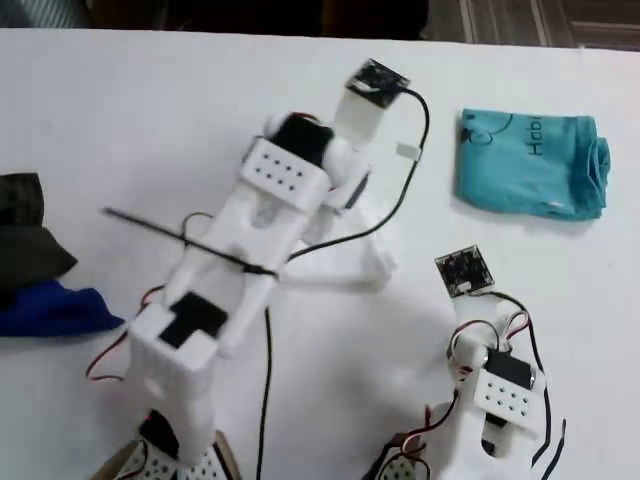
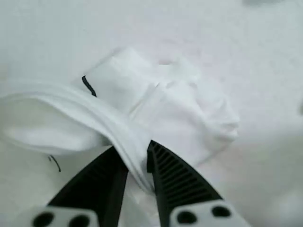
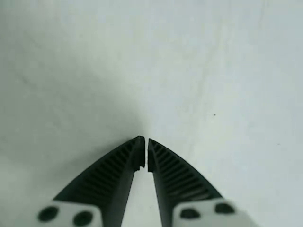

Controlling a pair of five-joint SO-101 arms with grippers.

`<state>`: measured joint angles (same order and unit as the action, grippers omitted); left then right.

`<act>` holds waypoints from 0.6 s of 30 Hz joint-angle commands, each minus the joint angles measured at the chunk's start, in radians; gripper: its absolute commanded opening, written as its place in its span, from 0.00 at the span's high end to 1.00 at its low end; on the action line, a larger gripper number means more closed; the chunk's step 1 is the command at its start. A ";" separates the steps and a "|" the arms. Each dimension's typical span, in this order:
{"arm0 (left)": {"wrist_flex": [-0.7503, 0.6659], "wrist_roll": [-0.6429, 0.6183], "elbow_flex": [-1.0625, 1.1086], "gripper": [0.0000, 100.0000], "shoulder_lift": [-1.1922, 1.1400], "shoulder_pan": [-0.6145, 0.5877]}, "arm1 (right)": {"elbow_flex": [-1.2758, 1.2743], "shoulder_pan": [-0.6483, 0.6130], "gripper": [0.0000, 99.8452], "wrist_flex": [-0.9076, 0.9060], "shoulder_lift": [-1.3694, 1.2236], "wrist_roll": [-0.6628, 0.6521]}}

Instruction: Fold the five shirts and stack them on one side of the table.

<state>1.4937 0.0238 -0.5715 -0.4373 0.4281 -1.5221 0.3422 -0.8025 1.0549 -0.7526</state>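
Left gripper (image 2: 137, 153): clenched on crumpled white fabric shirt (image 2: 180, 109), arm extended beside folded teal shirt (image 1: 530, 165) bearing dark print. Right gripper (image 3: 143, 144): closed empty, arm folded back near that teal shirt.

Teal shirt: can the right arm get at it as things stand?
Probably yes. The right hand is shut and holds nothing, bare table lies between it and the teal shirt, and the left hand, pinching the white shirt, is off that path. Reach itself is uncertain.
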 commanded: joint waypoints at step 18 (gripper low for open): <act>0.147 -0.009 -0.670 0.91 -0.485 0.112 | 0.003 0.008 0.98 0.015 0.025 -0.002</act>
<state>1.5888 0.0222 -1.1577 -0.9221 0.5340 -1.5221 0.3422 -0.8025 1.0549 -0.7526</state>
